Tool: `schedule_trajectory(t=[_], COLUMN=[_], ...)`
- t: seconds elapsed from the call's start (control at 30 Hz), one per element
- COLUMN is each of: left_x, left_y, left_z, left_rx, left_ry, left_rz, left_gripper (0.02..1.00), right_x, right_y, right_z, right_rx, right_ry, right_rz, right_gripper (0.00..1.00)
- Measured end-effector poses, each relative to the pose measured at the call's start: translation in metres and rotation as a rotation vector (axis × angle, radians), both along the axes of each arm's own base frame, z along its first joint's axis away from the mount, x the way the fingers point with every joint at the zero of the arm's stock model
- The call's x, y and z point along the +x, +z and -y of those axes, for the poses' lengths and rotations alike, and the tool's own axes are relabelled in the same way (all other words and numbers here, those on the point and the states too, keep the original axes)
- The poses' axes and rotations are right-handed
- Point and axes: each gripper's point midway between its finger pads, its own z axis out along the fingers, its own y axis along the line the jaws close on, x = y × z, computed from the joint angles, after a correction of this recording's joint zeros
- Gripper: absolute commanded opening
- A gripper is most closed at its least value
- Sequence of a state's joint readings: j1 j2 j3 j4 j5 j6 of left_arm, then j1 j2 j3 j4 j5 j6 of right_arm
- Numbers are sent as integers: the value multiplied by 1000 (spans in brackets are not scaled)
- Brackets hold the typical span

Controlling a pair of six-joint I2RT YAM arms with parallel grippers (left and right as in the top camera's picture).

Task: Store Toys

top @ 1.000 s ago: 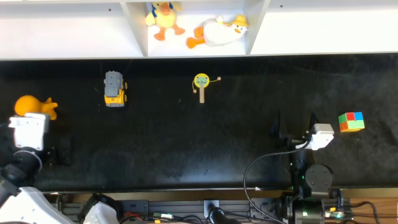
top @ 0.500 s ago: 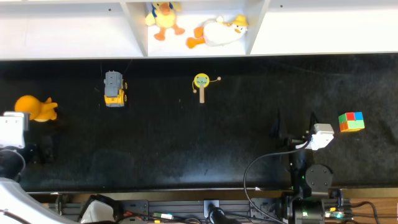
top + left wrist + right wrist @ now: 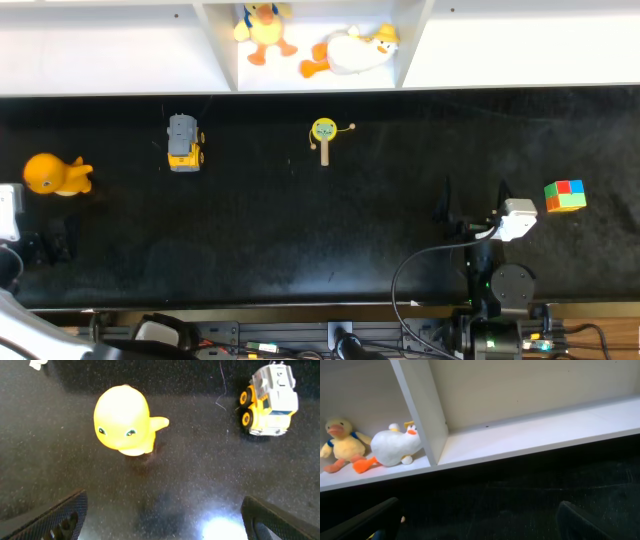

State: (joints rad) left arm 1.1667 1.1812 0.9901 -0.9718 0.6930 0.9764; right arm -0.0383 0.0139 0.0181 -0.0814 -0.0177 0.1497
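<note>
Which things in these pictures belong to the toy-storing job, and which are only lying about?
Belongs to the job: yellow duck toy, toy truck, small rattle, coloured cube, all on the table; white shelf, with plush duck and white plush bird already in it.
Only lying about: nothing that I can make out.

My left arm runs off the top view's left edge, my fingers are cut off in both wrist views, and a pale speck beside my right finger is too small to name.
</note>
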Motion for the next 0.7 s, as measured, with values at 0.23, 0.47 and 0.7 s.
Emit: schedule_trajectory(t=[0.23,0.47,0.7], left_x=[12,25,50], left_y=[-9,-15,-22], left_z=[-20,-37,-37], left_rx=[14,48,75], left_ry=[-8,-23,-68], left_rz=[27,47,44], left_gripper=[998,998,998], right_x=[0,0,0], right_y=[0,0,0], right_z=[0,0,0], right_rx=[0,0,0], right_ry=[0,0,0], right_rz=[0,0,0], right_gripper=[996,996,996])
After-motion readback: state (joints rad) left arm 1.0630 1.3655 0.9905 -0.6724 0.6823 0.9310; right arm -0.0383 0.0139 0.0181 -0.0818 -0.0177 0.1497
